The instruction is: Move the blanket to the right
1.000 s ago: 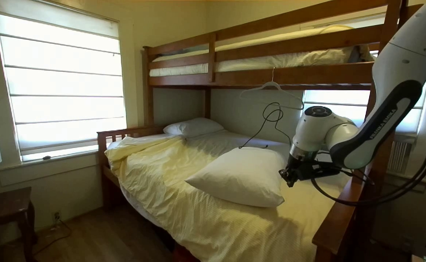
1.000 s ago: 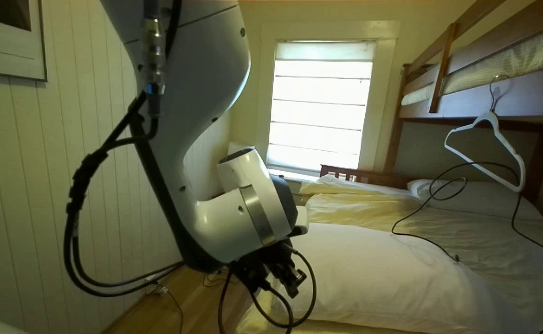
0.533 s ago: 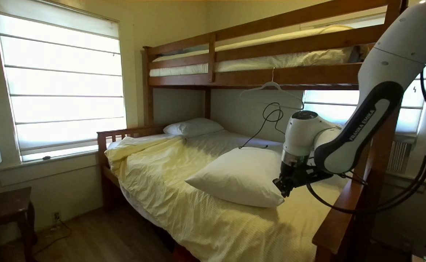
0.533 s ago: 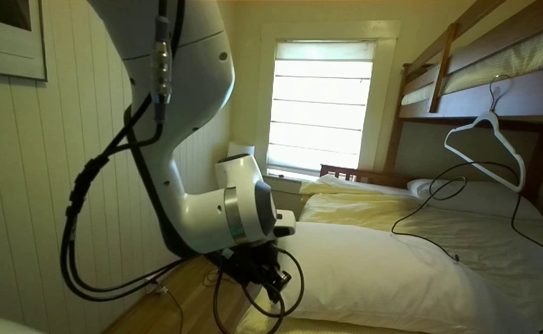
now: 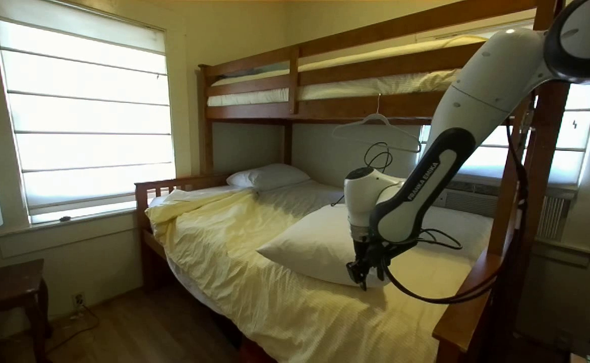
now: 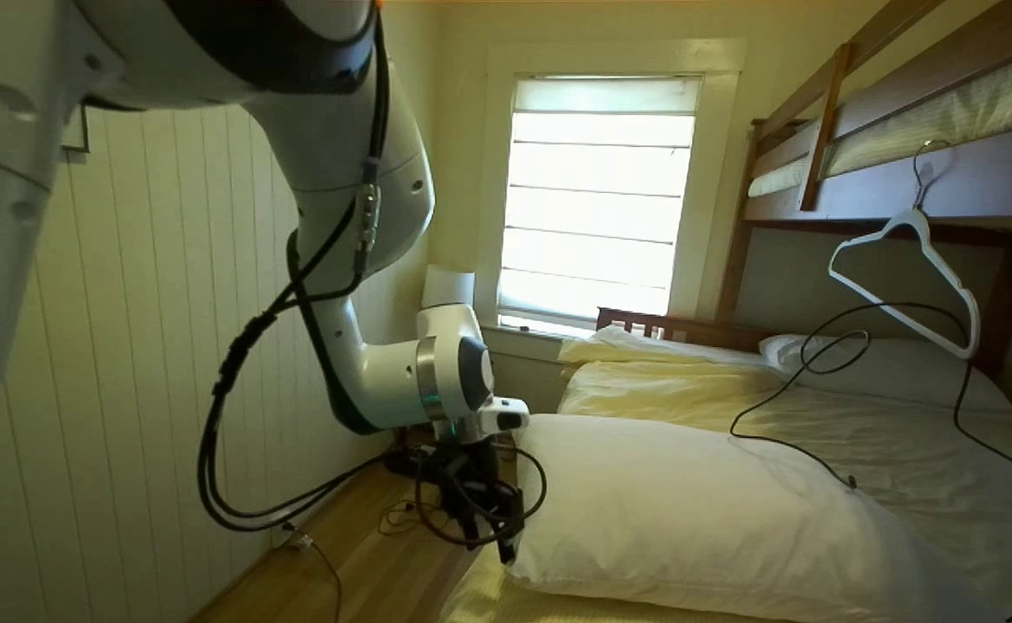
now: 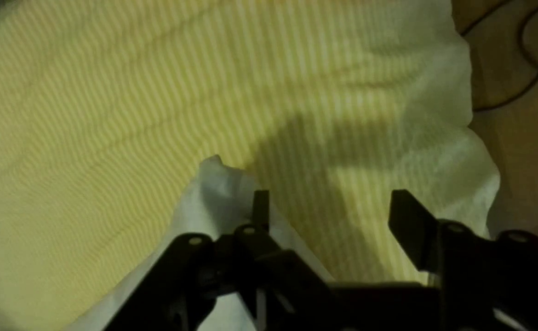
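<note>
The blanket [image 5: 285, 297], pale yellow and wrinkled, spreads over the lower bunk and drapes down its side; in the wrist view the striped blanket [image 7: 158, 101] fills most of the picture. A plump white pillow [image 5: 305, 247] lies on it. My gripper [image 7: 329, 195] hangs over the blanket by the pillow's near corner, its jaws spread with nothing held between them. One finger overlaps the white pillow corner [image 7: 218, 184] in the wrist view; whether they touch I cannot tell. Both exterior views show the gripper [image 6: 490, 554] pointing down at the pillow's edge.
A wooden footboard [image 5: 464, 307] stands beside the arm. Above the bed, a hanger [image 6: 912, 251] hangs from the upper bunk, with a black cable [image 6: 817, 346] looping beneath. Another pillow [image 5: 267, 176] lies at the far end. Wooden floor [image 7: 526, 151] shows beyond the blanket's edge.
The arm has swung out over the bed and lowered, bringing the gripper past the pillow's near corner. Its jaws have opened. Blanket and pillow have not visibly moved.
</note>
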You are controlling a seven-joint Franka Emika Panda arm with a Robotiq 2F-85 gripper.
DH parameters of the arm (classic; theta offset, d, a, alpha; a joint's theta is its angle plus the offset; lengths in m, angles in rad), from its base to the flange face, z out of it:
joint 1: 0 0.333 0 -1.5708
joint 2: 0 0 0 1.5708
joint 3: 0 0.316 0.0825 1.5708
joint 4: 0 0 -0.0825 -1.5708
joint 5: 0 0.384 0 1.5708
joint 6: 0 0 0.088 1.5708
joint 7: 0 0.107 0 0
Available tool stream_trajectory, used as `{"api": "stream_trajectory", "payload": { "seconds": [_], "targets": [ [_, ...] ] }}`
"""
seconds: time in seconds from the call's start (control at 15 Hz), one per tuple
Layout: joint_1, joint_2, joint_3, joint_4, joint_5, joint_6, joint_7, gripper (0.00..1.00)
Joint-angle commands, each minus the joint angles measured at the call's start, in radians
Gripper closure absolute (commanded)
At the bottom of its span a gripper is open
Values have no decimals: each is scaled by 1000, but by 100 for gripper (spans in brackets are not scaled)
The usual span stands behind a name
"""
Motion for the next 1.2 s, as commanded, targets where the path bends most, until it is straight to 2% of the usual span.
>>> {"api": "stream_trajectory", "payload": {
  "seconds": [0.0,0.2,0.47,0.6,0.67,0.93,1.13],
  "targets": [
    [-25,173,16,186,3,-159,-52,2],
    [7,219,6,244,-45,-248,-64,0],
    [64,157,-7,210,-150,-268,-27,0],
    [71,80,-2,157,-207,-233,9,0],
    [33,167,26,218,-164,-244,-15,0],
    [27,158,34,215,-168,-245,-12,0],
    [55,237,77,304,-187,-284,-93,0]
  ]
}}
